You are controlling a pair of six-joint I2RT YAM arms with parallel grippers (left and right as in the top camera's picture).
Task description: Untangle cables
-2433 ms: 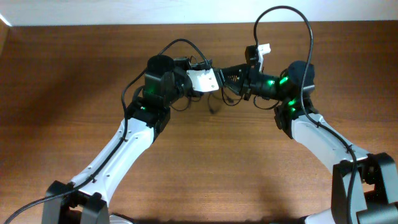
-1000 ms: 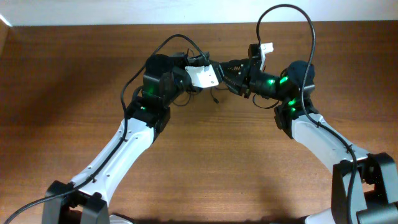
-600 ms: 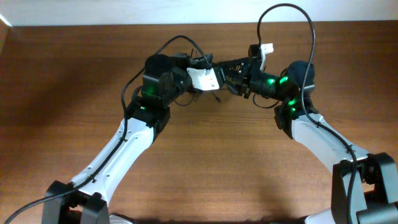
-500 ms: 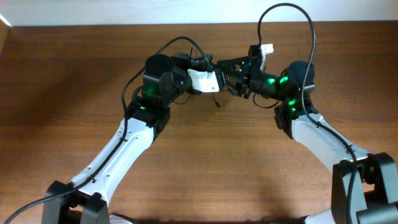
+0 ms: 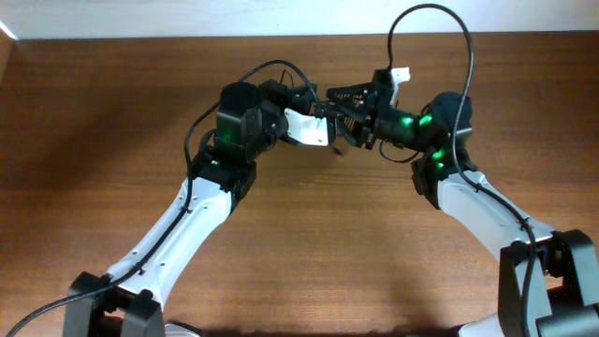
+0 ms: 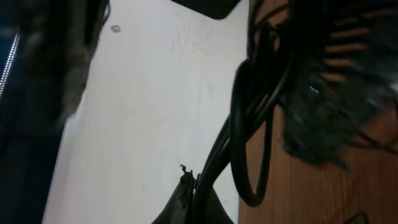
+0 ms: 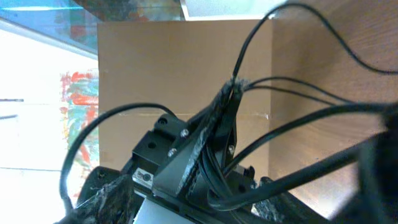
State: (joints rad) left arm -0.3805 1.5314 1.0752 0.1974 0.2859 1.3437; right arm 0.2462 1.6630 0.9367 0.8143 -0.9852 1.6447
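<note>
Up close, the cables (image 6: pixel 239 130) run off the bottom edge of the left wrist view beneath a blurred dark mass (image 6: pixel 323 93), and from overhead the tangle between the left gripper (image 5: pixel 328 129) and right gripper (image 5: pixel 343 114) is too small to tell strand from strand.

Brown wood-grain table (image 5: pixel 309 253), with the left arm's base (image 5: pixel 98 300) and right arm's base (image 5: pixel 552 271) at its near edge.

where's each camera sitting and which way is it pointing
overhead: above the table, looking straight down; both arms, left claw facing right claw
left wrist: on the left arm, looking past its fingertips at the cables
right wrist: on the right arm, facing the left claw pinching them; own fingers at edges
shared: the cables
</note>
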